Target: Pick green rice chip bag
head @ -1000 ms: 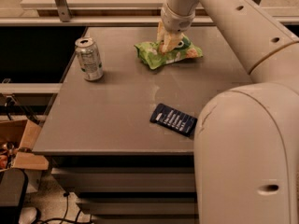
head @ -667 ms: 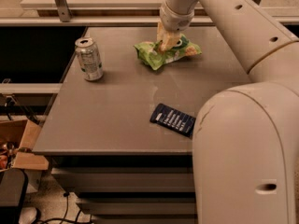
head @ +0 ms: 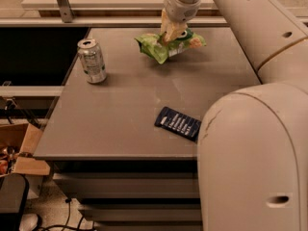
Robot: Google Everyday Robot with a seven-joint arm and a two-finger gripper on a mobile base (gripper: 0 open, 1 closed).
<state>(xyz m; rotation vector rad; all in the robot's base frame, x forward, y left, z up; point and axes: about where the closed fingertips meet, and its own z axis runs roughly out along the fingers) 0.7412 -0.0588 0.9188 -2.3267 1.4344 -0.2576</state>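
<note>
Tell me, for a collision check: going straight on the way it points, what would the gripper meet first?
The gripper points down onto the green rice chip bag, which its jaws seem to pinch; beyond the bag, likely the table, though depth is unclear.

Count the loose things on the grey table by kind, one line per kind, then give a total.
Snack bags: 1, the green rice chip bag, at the far side of the table, with the gripper closed on its top.
Drink cans: 1, the silver can, upright at far left.
Flat packets: 1, the dark blue packet, near the front edge.
Total: 3
</note>
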